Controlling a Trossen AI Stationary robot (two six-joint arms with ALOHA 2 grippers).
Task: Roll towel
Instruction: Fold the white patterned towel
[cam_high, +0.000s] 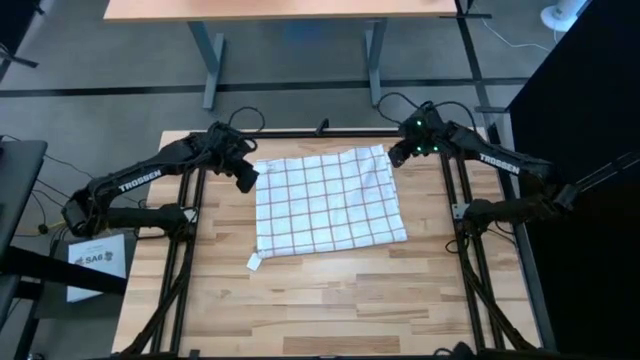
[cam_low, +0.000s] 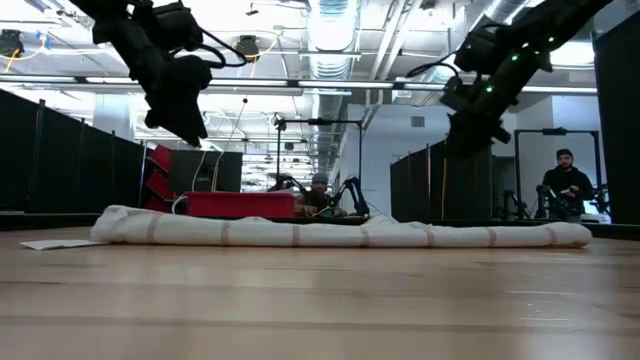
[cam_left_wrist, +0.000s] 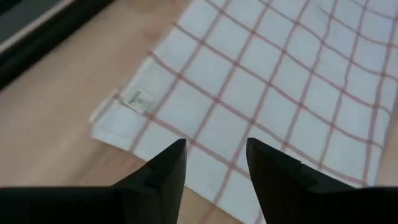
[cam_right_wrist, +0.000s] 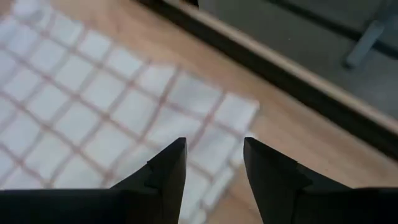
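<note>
The towel (cam_high: 325, 203), white with thin reddish-brown check lines, lies flat on the wooden table, slightly askew. A small white tag (cam_high: 253, 262) sticks out at its near left corner. In the low view the towel (cam_low: 340, 234) shows as a low, long strip. My left gripper (cam_high: 246, 180) hangs open above the towel's far left corner, its fingers (cam_left_wrist: 163, 177) over the checked cloth (cam_left_wrist: 267, 81). My right gripper (cam_high: 398, 156) hangs open above the far right corner (cam_right_wrist: 239, 112). Both stand clear of the cloth in the low view, my left gripper (cam_low: 190, 125) and my right gripper (cam_low: 462, 135).
Black frame rails (cam_high: 190, 215) run along the table's left and right sides, and the bare wood near the front edge (cam_high: 330, 310) is free. A desk (cam_high: 290, 10) stands beyond the far edge. A person (cam_low: 566, 180) stands in the room behind.
</note>
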